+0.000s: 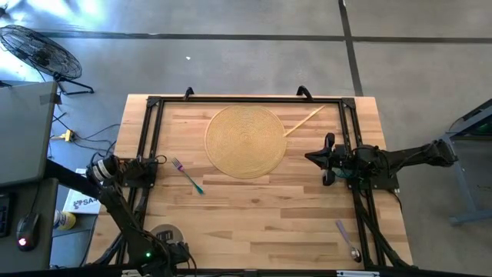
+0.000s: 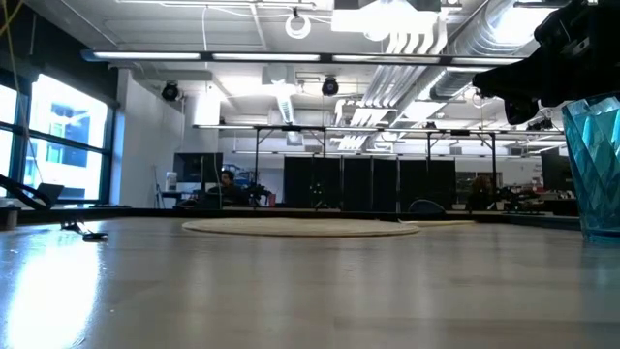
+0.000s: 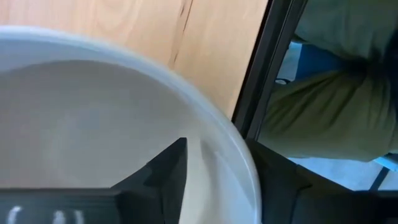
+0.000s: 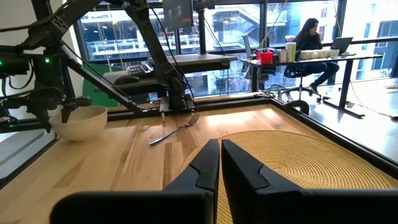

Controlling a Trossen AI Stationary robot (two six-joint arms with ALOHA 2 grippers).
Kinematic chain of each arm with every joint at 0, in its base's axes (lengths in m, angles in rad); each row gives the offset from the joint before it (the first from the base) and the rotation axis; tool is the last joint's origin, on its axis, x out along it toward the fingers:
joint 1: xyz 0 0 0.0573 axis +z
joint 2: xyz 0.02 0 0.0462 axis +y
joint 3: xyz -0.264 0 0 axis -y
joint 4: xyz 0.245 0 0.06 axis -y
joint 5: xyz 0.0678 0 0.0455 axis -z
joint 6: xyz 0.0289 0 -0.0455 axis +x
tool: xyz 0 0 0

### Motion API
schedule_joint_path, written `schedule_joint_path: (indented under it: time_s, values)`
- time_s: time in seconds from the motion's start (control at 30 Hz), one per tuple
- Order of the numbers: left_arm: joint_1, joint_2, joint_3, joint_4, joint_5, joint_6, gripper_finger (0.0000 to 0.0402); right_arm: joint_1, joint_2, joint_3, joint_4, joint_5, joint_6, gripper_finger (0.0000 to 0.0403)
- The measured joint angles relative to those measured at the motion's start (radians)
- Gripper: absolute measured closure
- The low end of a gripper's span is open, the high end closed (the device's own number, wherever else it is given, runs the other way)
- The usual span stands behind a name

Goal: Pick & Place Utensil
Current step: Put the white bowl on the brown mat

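Note:
A white bowl (image 3: 93, 106) stands at the table's near left corner (image 1: 164, 232). My left gripper (image 3: 221, 152) points down over it, open, with one finger (image 3: 168, 171) inside the bowl and the other (image 3: 280, 183) outside its rim. A fork (image 1: 187, 176) with a teal handle lies flat on the table's left half. A purple-handled spoon (image 1: 347, 239) lies near the right front corner. A chopstick (image 1: 304, 121) rests partly on the round woven placemat (image 1: 244, 140). My right gripper (image 1: 310, 158) is shut and level, at the right beside the placemat, touching nothing. My left gripper comes from above with the bowl's rim (image 3: 239, 171) between its two fingers, one inside and one outside. Whether either finger touches the rim I cannot tell. The bowl stands on the table.
A black metal frame (image 1: 150, 138) runs around the tabletop. In the low view a teal faceted thing (image 2: 593, 165) stands at the right edge. Bare wood lies between fork and spoon. People sit at desks in the room beyond.

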Motion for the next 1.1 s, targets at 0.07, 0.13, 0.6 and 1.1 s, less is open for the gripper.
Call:
schedule_joint_path:
  time_s: [0.07,0.13,0.6,1.1]
  values:
    - [0.000,0.000,0.000,-0.001,0.000,0.000,0.0280,0.000,0.000,0.000,0.000,0.000,0.000,0.0391]
    - [0.000,0.000,0.000,-0.001,0.004,0.002,0.0308,0.000,0.000,0.000,0.000,0.000,0.000,0.0391]
    - [0.000,0.003,0.083,-0.231,-0.085,0.093,0.0394,0.000,0.000,0.000,0.000,0.000,0.000,0.0391]
    - [0.202,0.001,0.168,-0.409,-0.220,0.448,0.0398,0.000,0.000,0.000,0.000,0.000,0.000,0.0391]
